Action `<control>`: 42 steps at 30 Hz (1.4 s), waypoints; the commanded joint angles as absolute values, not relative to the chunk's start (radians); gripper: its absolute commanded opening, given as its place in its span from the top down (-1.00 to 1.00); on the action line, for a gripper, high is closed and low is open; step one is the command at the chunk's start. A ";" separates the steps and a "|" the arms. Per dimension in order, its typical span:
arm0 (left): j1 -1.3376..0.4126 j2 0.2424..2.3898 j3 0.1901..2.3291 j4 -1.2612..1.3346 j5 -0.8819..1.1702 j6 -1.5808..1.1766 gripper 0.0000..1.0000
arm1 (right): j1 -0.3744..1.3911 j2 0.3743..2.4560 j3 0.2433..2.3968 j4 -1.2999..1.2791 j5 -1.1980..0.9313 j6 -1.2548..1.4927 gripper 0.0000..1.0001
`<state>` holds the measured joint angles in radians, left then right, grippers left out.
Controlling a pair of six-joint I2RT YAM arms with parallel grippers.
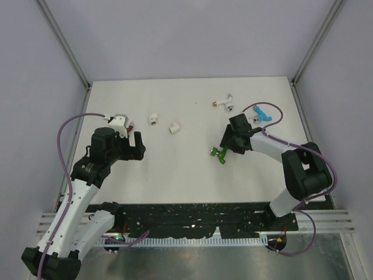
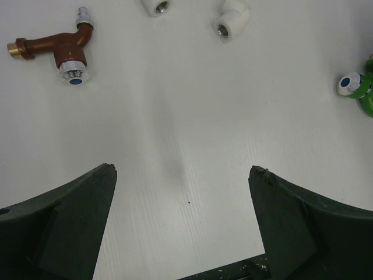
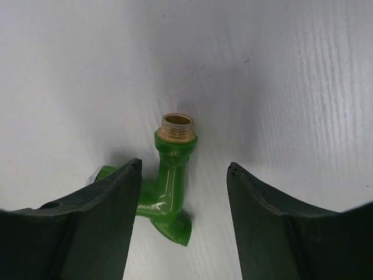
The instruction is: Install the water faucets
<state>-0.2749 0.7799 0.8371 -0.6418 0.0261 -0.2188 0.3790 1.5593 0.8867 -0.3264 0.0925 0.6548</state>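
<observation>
The green faucet (image 3: 169, 186) lies on the white table between my right gripper's (image 3: 184, 165) open fingers, close to the left finger, with its brass threaded end pointing away. It shows in the top view (image 1: 218, 154) just by the right gripper (image 1: 226, 146), and in the left wrist view (image 2: 364, 90). The brown faucet (image 2: 58, 49) lies flat near my left wrist (image 1: 130, 124). The blue faucet (image 1: 262, 115) and the white faucet (image 1: 224, 102) lie at the far right. My left gripper (image 2: 183, 170) is open and empty over bare table (image 1: 140, 146).
Two stubby white pipe fittings (image 1: 153, 118) (image 1: 173, 127) lie at the far middle-left of the table; both show in the left wrist view (image 2: 156, 6) (image 2: 230, 23). Grey walls and metal posts (image 1: 70, 55) enclose the table. A black strip (image 1: 192, 213) runs along the near edge.
</observation>
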 commanded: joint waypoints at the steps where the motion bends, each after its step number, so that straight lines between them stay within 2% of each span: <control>1: -0.278 0.769 0.838 -0.606 0.014 -0.198 -0.99 | 0.402 1.640 0.934 -0.278 0.126 0.776 -0.27; 6: -0.278 0.772 0.836 -0.603 0.043 -0.199 -0.99 | 0.420 1.690 0.939 -0.252 0.137 0.785 -0.08; 8: -0.279 0.773 0.835 -0.598 0.072 -0.201 -0.99 | 0.425 1.707 0.945 -0.252 0.141 0.778 0.07; 11: -0.278 0.773 0.830 -0.589 0.124 -0.204 -0.99 | 0.433 1.703 0.951 -0.245 0.138 0.750 0.48; 15: -0.285 0.767 0.822 -0.554 0.222 -0.238 -0.99 | 0.469 1.638 0.946 -0.236 0.153 0.697 0.89; 23: -0.385 0.752 0.793 -0.413 0.370 -0.429 -0.99 | 0.604 1.437 0.953 -0.189 0.167 0.549 0.90; 35: -0.544 0.801 0.695 -0.181 0.344 -0.655 -0.97 | 0.851 1.174 0.919 -0.023 0.167 0.350 0.90; 42: -0.617 0.871 0.707 -0.104 0.371 -0.747 -0.89 | 0.939 1.137 0.908 0.026 0.176 0.262 0.90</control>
